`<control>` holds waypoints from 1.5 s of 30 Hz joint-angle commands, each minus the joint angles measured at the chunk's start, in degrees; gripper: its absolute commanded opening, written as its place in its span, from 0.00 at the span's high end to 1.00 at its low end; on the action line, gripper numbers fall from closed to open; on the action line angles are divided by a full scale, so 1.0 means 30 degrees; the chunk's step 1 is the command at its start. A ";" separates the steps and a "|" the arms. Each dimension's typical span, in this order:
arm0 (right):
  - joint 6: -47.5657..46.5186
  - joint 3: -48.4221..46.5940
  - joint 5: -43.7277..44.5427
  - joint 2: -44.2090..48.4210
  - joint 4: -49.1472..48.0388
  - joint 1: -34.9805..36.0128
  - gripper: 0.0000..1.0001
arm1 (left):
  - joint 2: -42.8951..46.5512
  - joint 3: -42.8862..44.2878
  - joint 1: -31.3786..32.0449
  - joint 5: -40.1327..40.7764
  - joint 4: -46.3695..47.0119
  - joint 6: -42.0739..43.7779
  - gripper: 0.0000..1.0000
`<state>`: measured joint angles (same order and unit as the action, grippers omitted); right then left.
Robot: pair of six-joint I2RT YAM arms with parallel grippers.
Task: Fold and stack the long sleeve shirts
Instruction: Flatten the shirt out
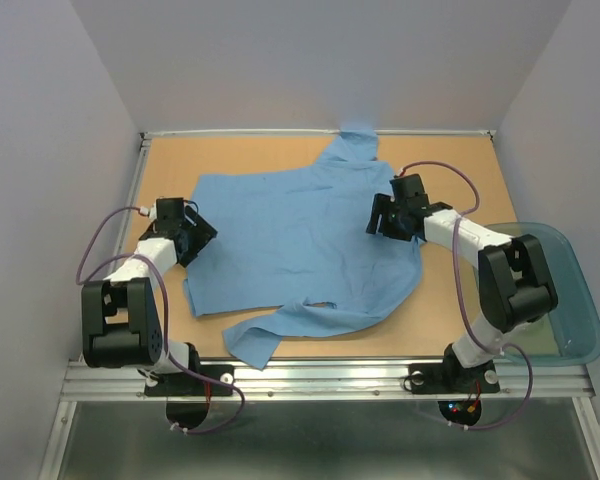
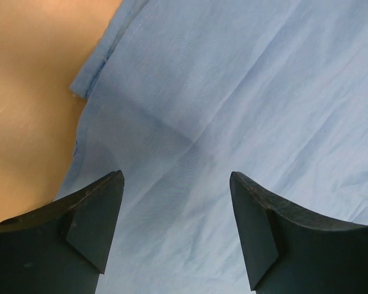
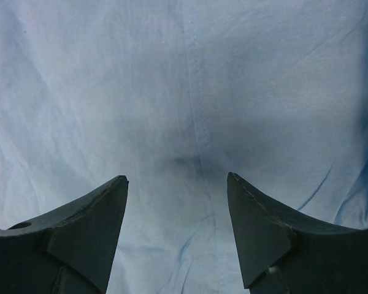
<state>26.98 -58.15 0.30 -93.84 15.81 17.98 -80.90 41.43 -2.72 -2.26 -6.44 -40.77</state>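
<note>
Sees light blue shirt (image 1: 300,240) spread over middle of table (image 1: 460,170), one sleeve at far edge, one sleeve (image 1: 270,335) bunched near front. Finds left gripper (image 2: 176,177) wide apart over shirt's left edge, holding nothing. Finds right gripper (image 3: 176,179) equally spread over right side, empty. Notes teal tub (image 1: 572,300) off right

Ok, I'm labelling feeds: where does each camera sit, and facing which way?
Top external: above and behind the bases, looking down on table and shirt; left arm and right arm show.
Left wrist: on that arm, facing down at the shirt's edge; open left gripper shows.
Right wrist: facing down at a shirt seam; open right gripper shows.
All share the shirt.
</note>
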 commanded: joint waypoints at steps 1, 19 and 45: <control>-0.1753 -0.2465 0.1775 -0.0358 -0.1169 -0.0307 0.29 | 0.0747 0.2006 -0.0060 0.1573 0.0853 0.2882 0.19; -0.6005 -1.5447 -0.6483 -1.0697 -0.1579 -0.5319 0.28 | -1.1700 1.6304 -0.0440 0.0168 -0.0607 1.1508 0.01; -0.6856 -1.6974 -0.8187 -1.5038 -0.1756 -0.5377 0.52 | -1.6684 1.9791 -0.0734 -0.0623 -0.1223 1.2126 0.83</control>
<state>6.85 -107.57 -25.58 -137.21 10.04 1.96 -129.14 98.02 -4.78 -2.57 -8.23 -4.73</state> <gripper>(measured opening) 0.534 0.284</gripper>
